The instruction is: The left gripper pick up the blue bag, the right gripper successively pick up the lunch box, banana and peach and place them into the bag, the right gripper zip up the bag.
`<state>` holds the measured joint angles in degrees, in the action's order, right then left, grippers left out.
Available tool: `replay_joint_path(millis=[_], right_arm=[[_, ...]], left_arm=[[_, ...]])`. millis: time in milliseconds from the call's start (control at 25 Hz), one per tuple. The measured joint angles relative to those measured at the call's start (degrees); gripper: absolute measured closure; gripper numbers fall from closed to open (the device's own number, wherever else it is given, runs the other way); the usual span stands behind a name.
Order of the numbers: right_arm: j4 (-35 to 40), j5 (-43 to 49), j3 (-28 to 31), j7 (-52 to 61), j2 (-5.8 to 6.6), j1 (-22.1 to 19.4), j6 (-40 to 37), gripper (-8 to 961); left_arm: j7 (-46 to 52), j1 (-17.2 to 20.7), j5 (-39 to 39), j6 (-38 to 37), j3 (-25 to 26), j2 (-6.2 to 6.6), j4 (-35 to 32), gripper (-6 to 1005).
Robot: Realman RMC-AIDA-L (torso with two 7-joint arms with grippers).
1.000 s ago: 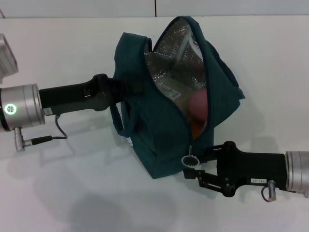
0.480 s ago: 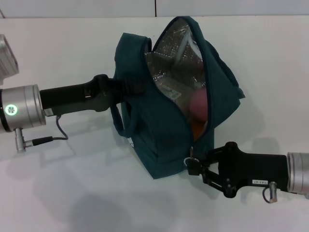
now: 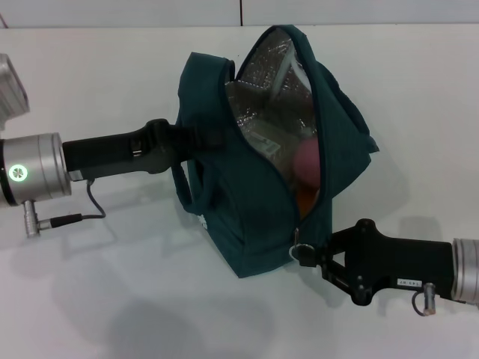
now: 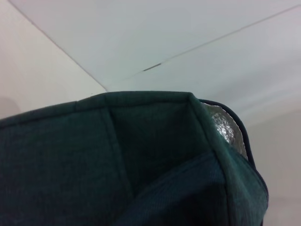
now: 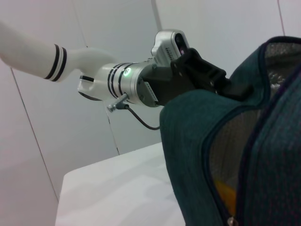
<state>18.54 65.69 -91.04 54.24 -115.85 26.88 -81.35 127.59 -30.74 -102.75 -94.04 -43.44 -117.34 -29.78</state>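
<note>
My right gripper sits at the near end of the blue bag, fingers pinched on the ring zipper pull at the bottom of the open seam. The risk I see is the pull slipping out as I draw it toward the far end — the ring is small, and the fabric sags. My left gripper is clamped on the bag's left wall, holding the mouth up; if that hold gives, the seam slackens and the zipper jams. Inside I see the peach and the banana below it; the lunch box I can't make out clearly.
</note>
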Motion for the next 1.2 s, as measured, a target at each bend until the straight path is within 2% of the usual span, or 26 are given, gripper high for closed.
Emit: replay_joint_path(millis=[320,520,760,920,1120,1200], right_arm=[[1.2,0.0,0.0,0.0,0.22,-0.8,-1.2,945],[1.3,0.0,0.0,0.0,0.31,-0.9,-1.4,944],[1.7,0.0,0.9,0.0,0.4,-1.9,-2.9,942],[4.1,0.1,5.2,-1.0,0.55,-4.8,-6.4,941],[6.2,0.0,6.8,-1.0,0.54,-5.4,-7.1,939],[6.7,0.0,6.8,-1.0,0.44,-4.5,-6.6,939]], left_arm=[[-3.9,0.7,0.0,-1.2,0.2,-0.22,0.0,914],[-11.1,1.4,0.4,-1.0,0.5,-0.79,-0.5,913],[-14.6,1.6,1.0,-1.0,2.9,-0.79,-0.5,665],[-18.3,1.9,1.3,-1.2,6.5,-0.71,-0.5,513],[-21.0,2.0,2.0,-1.9,7.0,-0.79,-0.5,272],[-21.6,1.9,2.2,-2.2,7.1,-0.74,-0.4,244]])
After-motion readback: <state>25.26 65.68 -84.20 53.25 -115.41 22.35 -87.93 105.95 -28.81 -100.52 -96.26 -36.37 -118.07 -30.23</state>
